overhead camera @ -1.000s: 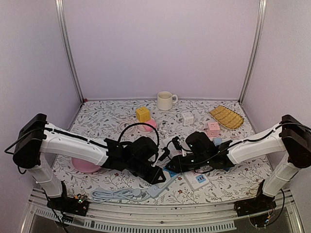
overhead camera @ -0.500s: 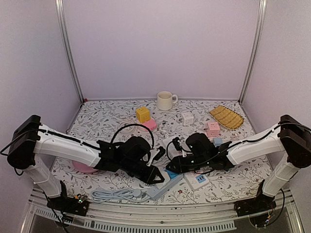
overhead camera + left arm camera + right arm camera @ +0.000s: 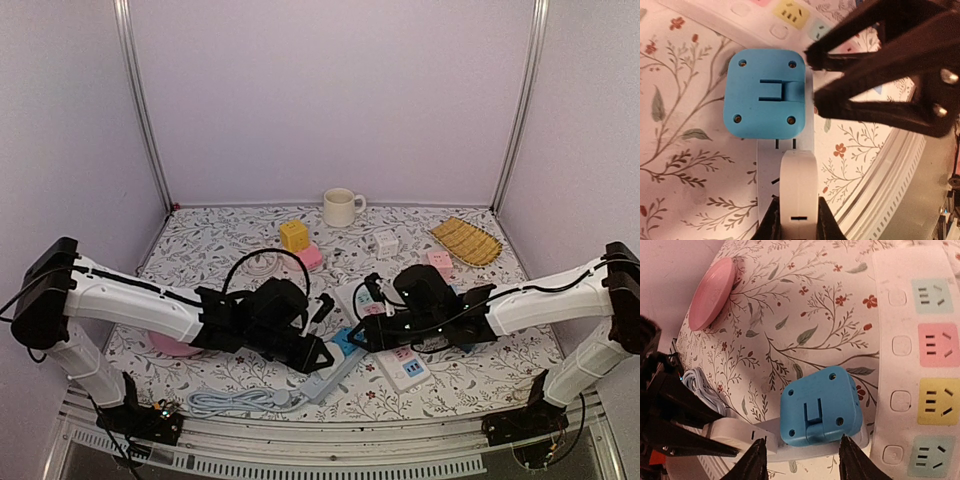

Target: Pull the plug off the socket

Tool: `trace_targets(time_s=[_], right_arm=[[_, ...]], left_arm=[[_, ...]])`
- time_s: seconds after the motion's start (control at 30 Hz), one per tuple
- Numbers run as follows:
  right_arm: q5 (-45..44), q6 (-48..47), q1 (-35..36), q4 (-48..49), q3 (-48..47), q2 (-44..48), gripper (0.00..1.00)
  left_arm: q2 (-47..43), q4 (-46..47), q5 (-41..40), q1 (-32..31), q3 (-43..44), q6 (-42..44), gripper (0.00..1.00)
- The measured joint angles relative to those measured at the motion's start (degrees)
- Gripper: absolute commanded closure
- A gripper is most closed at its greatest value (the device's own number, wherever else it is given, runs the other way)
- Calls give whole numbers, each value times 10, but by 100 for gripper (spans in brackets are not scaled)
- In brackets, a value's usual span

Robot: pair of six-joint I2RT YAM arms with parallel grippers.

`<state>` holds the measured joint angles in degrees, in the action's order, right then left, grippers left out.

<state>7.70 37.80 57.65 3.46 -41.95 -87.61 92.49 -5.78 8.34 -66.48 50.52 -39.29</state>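
Observation:
A blue cube plug (image 3: 345,346) sits plugged into a small white power strip (image 3: 325,378) near the table's front middle. My left gripper (image 3: 316,357) is shut on a white plug on the strip, just left of the blue one. My right gripper (image 3: 362,336) is open; in the right wrist view its gripper (image 3: 802,465) has its fingers on either side of the blue plug's near edge (image 3: 820,407), not closed on it. The strip (image 3: 790,449) shows under the plug, and my left gripper (image 3: 685,425) holds the white plug from the left.
A long white power strip with coloured sockets (image 3: 396,362) (image 3: 910,365) lies right beside the plug. A pink plate (image 3: 168,345), a grey cable (image 3: 235,402), a mug (image 3: 341,207), yellow (image 3: 293,235), pink (image 3: 437,263) and white (image 3: 385,243) cubes, and a yellow tray (image 3: 466,240) are on the table.
Both arms have shifted and risen slightly by the small strip. The left gripper still holds the white plug, and the right gripper has drawn slightly right, now straddling the blue plug.

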Motion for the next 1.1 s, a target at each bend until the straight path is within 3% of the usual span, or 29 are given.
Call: trace_targets(time_s=[0.13,0.43,0.7,0.97,1.1], right_arm=[[0,-4,-5,-23,-11,40,35],[23,10,-7,-20,-67,0,43],[59,34,-38,25,-123,-75,15],[75,72,-51,65,-124,-120,21],[81,83,-51,79,-138,-142,14]], left_arm=[[-33,-15,-60,0,-2,-10,100],[-77,-38,-172,0,-17,-50,100],[-47,-60,-212,4,-17,-77,100],[-47,-57,-224,5,-17,-94,100],[-46,-57,-229,5,-17,-101,100]])
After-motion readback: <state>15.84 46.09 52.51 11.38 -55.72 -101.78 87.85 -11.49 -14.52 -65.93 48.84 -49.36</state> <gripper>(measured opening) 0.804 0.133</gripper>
